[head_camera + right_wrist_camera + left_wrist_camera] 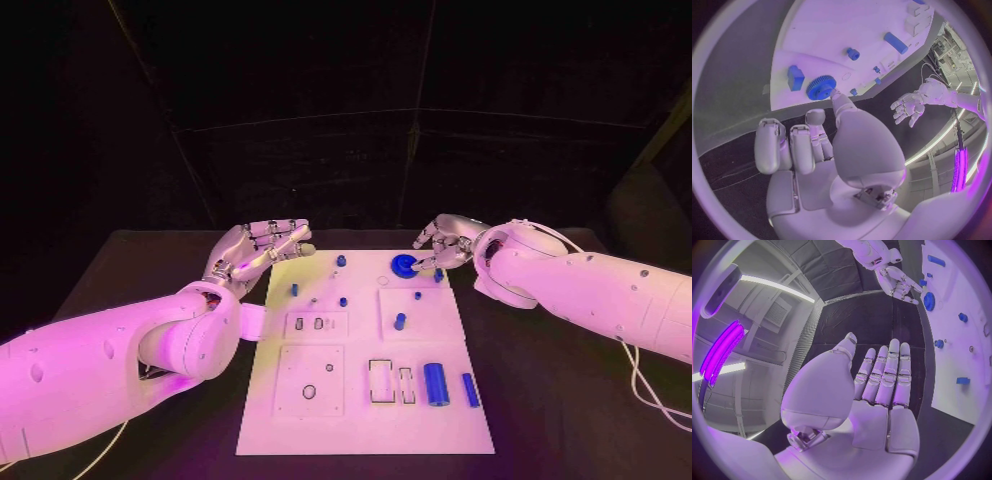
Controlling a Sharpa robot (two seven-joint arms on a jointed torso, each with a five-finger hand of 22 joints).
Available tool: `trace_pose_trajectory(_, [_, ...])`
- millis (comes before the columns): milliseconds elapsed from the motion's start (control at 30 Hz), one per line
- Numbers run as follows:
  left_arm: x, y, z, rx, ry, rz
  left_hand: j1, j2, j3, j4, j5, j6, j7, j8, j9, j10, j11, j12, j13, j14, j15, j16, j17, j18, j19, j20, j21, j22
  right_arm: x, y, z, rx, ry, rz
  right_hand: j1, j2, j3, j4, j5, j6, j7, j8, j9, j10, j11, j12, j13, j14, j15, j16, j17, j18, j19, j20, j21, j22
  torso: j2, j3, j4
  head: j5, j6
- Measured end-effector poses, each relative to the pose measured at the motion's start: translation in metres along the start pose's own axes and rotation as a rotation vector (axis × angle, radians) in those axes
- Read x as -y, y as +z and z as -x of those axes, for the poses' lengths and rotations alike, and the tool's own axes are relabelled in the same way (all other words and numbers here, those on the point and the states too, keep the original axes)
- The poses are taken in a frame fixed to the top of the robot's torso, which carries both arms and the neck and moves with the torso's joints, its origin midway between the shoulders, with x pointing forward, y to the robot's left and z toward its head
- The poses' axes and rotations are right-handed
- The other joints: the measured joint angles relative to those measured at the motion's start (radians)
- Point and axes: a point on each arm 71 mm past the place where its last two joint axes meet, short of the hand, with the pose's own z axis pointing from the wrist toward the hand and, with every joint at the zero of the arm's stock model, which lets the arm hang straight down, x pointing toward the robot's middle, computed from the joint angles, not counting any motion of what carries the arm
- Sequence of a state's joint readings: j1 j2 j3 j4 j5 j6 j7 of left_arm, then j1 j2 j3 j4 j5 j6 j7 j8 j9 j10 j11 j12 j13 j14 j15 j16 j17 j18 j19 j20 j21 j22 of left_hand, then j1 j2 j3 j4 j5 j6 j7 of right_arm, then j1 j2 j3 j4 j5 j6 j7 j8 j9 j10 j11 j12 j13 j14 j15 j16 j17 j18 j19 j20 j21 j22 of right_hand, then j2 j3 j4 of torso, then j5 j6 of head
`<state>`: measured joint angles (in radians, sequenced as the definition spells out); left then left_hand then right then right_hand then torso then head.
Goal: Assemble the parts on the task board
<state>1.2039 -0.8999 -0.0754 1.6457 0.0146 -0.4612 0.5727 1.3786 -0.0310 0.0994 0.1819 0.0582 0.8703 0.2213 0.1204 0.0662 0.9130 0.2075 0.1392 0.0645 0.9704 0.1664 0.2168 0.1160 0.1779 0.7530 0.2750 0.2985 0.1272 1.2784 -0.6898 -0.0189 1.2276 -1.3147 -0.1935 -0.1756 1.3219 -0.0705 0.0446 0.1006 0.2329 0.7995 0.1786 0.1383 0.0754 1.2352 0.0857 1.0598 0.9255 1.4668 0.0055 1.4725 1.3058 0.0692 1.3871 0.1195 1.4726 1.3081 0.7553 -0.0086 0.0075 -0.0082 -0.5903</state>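
Note:
The white task board point(361, 410) lies in the middle of the black table. A blue gear point(405, 265) sits flat on its far part. My right hand point(444, 245) hovers at the board's far right edge, one fingertip touching the gear's rim point(821, 87) while the other fingers point(786, 147) stay half curled and apart from it. My left hand point(260, 250) is raised off the board's far left corner, fingers point(882, 375) straight and holding nothing. Two blue cylinders point(436, 380) lie side by side near the board's front right.
Small blue pegs point(342, 260) and a short blue pin point(400, 321) stand or lie across the board's far half. Recessed slots point(382, 382) and holes point(309, 392) mark its near half. Bare black table point(130, 270) flanks the board on both sides.

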Motion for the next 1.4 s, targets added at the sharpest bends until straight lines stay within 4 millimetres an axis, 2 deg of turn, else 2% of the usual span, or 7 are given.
trace_pose_trajectory(167, [-0.001,0.001,0.001,0.002,0.002,0.000,0.000,0.000,0.000,0.000,0.000,0.000,0.000,0.000,0.000,0.000,0.000,0.000,0.000,0.000,0.000,0.000,0.000,0.000,0.000,0.000,0.000,0.000,-0.004,0.005,-0.004,-0.030,-0.005,0.001,0.014,0.004,-0.006,0.006,0.000,0.000,0.000,0.012,0.001,0.038,0.002,0.079,0.095,0.000,0.000,0.015,0.002,-0.001,0.020,0.005,0.014,0.000,0.000,-0.0010,0.0012,-0.002,-0.003])
trace_pose_trajectory(200, [-0.001,0.001,0.001,0.002,0.001,0.000,0.000,0.000,0.000,0.000,0.000,0.000,0.000,0.000,0.000,0.000,0.000,0.000,0.000,0.000,0.000,0.000,0.000,0.000,0.000,0.000,0.000,0.000,-0.005,0.006,-0.005,-0.034,-0.005,0.001,0.018,0.007,-0.011,0.005,0.000,0.000,0.000,0.013,0.001,0.045,0.002,0.094,0.112,0.000,0.000,0.016,0.002,-0.015,0.025,0.004,0.014,0.000,0.000,-0.0010,0.0013,-0.002,-0.003])
trace_pose_trajectory(233, [-0.001,0.001,0.001,0.002,0.001,0.000,0.000,0.000,0.000,0.000,0.000,0.000,0.000,0.000,0.000,0.000,0.000,0.000,0.000,0.000,0.000,0.000,0.000,0.000,0.000,0.000,0.000,0.000,-0.006,0.007,-0.005,-0.038,-0.006,0.002,0.022,0.012,-0.011,0.005,0.000,0.000,0.000,0.018,0.001,0.051,0.002,0.110,0.130,0.000,0.000,0.020,0.002,-0.016,0.025,0.004,0.014,0.000,0.000,-0.0011,0.0015,-0.003,-0.003])
trace_pose_trajectory(767, [-0.001,0.002,0.001,0.002,0.002,0.000,0.000,0.000,0.000,0.000,0.000,0.000,0.000,0.000,0.000,0.000,0.000,0.000,0.000,0.000,0.000,0.000,0.000,0.000,0.000,0.000,0.000,0.000,-0.013,0.015,-0.011,-0.071,-0.040,0.003,0.071,0.037,-0.009,-0.016,-0.026,0.008,-0.003,0.043,0.003,0.100,0.000,0.214,0.261,0.000,0.000,0.032,0.002,-0.015,0.036,0.007,0.025,0.000,0.000,-0.0010,0.0022,0.000,-0.011])
trace_pose_trajectory(1100, [-0.002,0.002,0.001,0.001,0.001,0.000,0.000,0.000,0.003,-0.003,0.000,0.000,0.000,0.000,0.000,0.000,0.000,0.000,0.000,0.000,0.000,0.000,0.000,0.000,0.000,0.000,0.000,-0.001,-0.014,0.015,-0.010,-0.065,-0.077,0.005,0.114,0.059,0.024,-0.049,-0.045,0.028,-0.005,0.055,0.004,0.123,-0.002,0.248,0.308,0.000,0.000,0.036,0.002,-0.015,0.051,0.004,0.033,0.000,0.000,-0.0004,0.0012,0.000,-0.012])
trace_pose_trajectory(1267, [-0.002,0.003,0.001,0.000,0.001,0.000,0.000,0.000,0.003,-0.003,0.000,0.000,0.000,0.000,0.000,0.000,0.000,0.000,0.000,0.000,0.000,0.000,0.000,0.000,0.000,0.000,0.000,-0.001,-0.016,0.015,-0.010,-0.059,-0.100,0.011,0.122,0.067,0.042,-0.067,-0.046,0.062,-0.007,0.067,0.004,0.138,-0.002,0.268,0.335,0.000,0.000,0.040,0.002,-0.015,0.057,0.003,0.037,0.000,0.000,0.0002,0.0011,0.001,-0.012])
trace_pose_trajectory(1400, [-0.002,0.003,0.001,0.000,0.001,0.000,0.000,0.000,0.003,-0.003,0.000,0.000,0.000,0.000,0.000,0.000,0.000,0.000,0.000,0.000,0.000,0.000,0.000,0.000,0.000,0.000,0.000,-0.001,-0.020,0.015,-0.011,-0.052,-0.117,0.023,0.122,0.066,0.052,-0.068,-0.047,0.105,-0.014,0.080,0.004,0.162,-0.013,0.298,0.370,0.000,0.000,0.040,0.002,-0.015,0.065,0.000,0.041,0.000,0.000,0.0002,0.0009,0.000,-0.012])
